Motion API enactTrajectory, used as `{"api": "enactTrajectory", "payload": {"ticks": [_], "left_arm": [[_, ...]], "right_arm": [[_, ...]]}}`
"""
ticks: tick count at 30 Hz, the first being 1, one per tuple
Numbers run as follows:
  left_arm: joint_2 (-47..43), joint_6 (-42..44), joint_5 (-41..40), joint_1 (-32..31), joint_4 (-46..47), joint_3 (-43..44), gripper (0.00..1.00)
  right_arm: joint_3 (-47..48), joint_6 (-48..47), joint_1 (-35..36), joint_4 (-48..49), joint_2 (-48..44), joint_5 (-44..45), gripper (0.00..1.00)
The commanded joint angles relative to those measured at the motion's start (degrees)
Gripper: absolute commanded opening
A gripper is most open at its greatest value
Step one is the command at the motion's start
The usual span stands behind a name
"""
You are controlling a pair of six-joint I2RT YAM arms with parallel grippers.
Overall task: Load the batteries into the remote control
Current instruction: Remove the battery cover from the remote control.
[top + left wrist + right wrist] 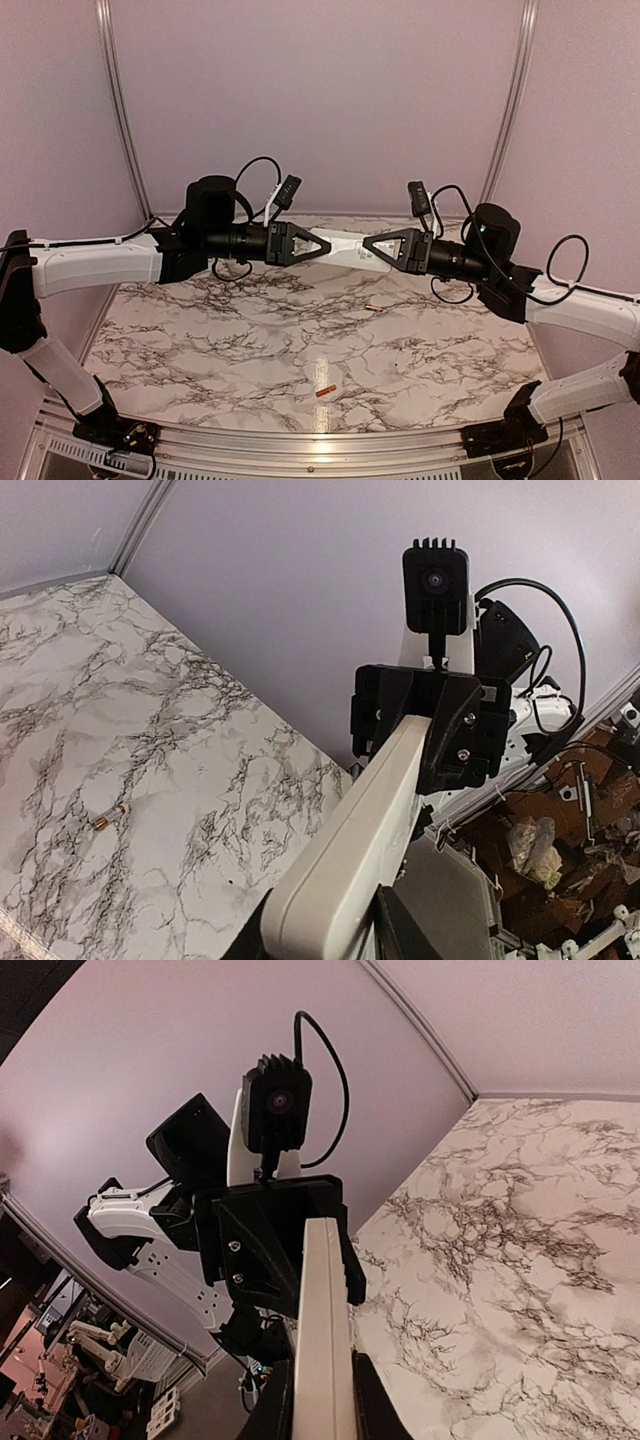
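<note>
Above two batteries (325,390) (375,308), left tool (322,245) and right tool (370,247) pinch one remote control (346,243).

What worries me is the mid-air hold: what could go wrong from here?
1. The remote control hangs above the table, held only at its ends by the left jaws and right jaws; if either arm pulls or twists, it may slip and drop.
2. The orange battery and the yellowish battery lie loose on the table; with both arms busy neither can fetch them, and a falling remote could scatter them.
</note>
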Motion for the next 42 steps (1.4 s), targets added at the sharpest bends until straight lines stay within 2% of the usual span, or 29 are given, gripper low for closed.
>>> {"api": "enactTrajectory", "payload": {"ticks": [1,9,11,15,19,29,38,42], "left_arm": [[1.3,0.4,2.0,0.2,0.3,0.6,0.25],[0.6,-1.2,7.2,1.9,4.7,-1.4,0.13],[0.7,-2.3,9.6,2.0,7.3,-2.0,0.16],[0.1,-2.6,9.6,2.0,7.6,-1.9,0.28],[0.1,-0.7,6.5,2.0,3.7,-0.7,0.31],[-0.2,1.7,1.5,2.6,-2.2,-0.2,0.45],[-0.8,3.1,-1.0,3.1,-5.4,0.0,0.43],[-0.7,3.7,-1.7,3.2,-6.3,0.2,0.35]], "right_arm": [[0.6,0.3,-0.3,2.2,-0.8,-1.7,0.00],[0.5,0.0,-0.8,2.4,-2.3,-3.8,0.00],[0.4,0.4,-0.9,3.2,-2.4,-4.6,0.00],[0.3,0.7,-1.0,3.6,-2.4,-5.4,0.00],[0.0,1.8,-0.9,5.3,-1.7,-6.0,0.00],[0.3,1.4,-1.2,4.5,-2.0,-5.7,0.00],[0.2,0.2,-1.9,1.6,-2.7,-4.2,0.00],[0.1,0.0,-2.0,0.9,-2.7,-3.5,0.00]]}}
